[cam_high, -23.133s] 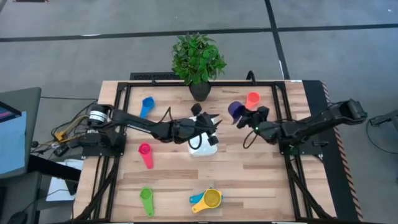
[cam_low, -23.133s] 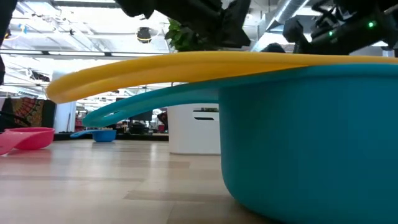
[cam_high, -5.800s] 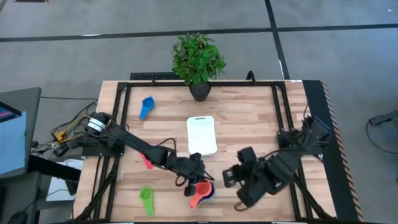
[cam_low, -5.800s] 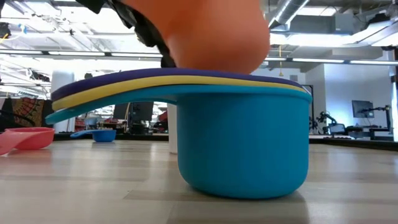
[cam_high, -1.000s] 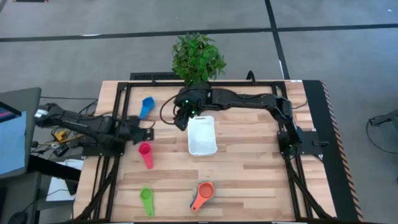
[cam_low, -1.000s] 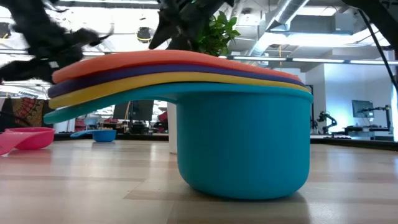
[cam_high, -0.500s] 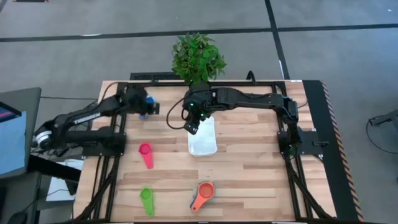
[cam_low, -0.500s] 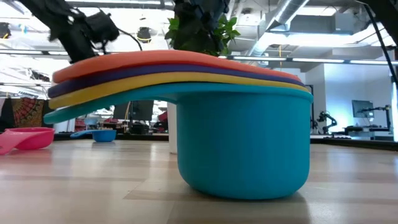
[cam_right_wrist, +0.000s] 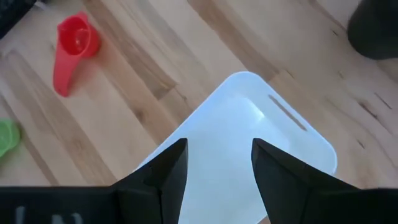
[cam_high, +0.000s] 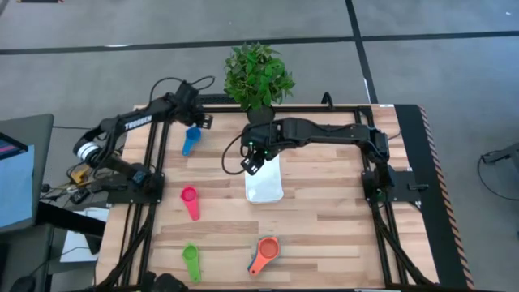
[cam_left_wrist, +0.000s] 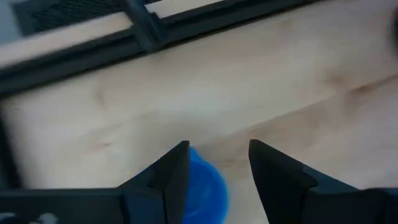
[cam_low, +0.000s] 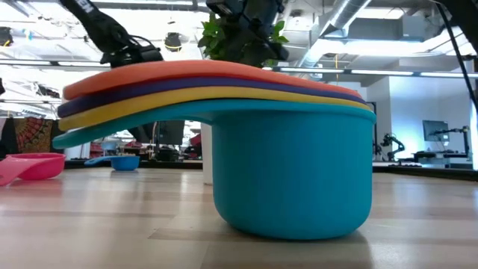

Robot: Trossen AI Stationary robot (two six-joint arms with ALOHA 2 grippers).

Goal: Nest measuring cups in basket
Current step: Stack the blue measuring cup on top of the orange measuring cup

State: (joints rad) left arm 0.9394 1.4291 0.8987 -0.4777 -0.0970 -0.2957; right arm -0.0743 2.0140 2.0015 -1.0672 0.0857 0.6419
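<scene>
The left gripper [cam_high: 193, 116] is hovering over the blue cup [cam_high: 190, 139] at the far left of the table [cam_high: 324, 219], its 2 dark fingers [cam_left_wrist: 166, 180] partly open and empty, with the cup showing between them in the left wrist view. The right gripper [cam_high: 252, 160] is hanging above the far-left corner of the white basket [cam_high: 266, 185], jaws also parted with nothing in them. I'd say the collecting step is in hand: the blue cup looks like the next pick, which calls for lowering the open fingers around its rim or short handle and closing. 4 cups are sitting nested near the front edge, the red-orange cup [cam_high: 266, 249] on top of purple, yellow-orange and the teal cup [cam_low: 291, 175], their flat handles fanned in a smooth curved stack. The pink cup [cam_high: 189, 197] and green cup [cam_high: 190, 257] are lying apart on the left half of the pale wood-grain table. The basket looks like smooth, matte plastic with rounded corners, and nothing is in it yet. A leafy plant [cam_high: 258, 75] in a dark pot is standing behind it.
</scene>
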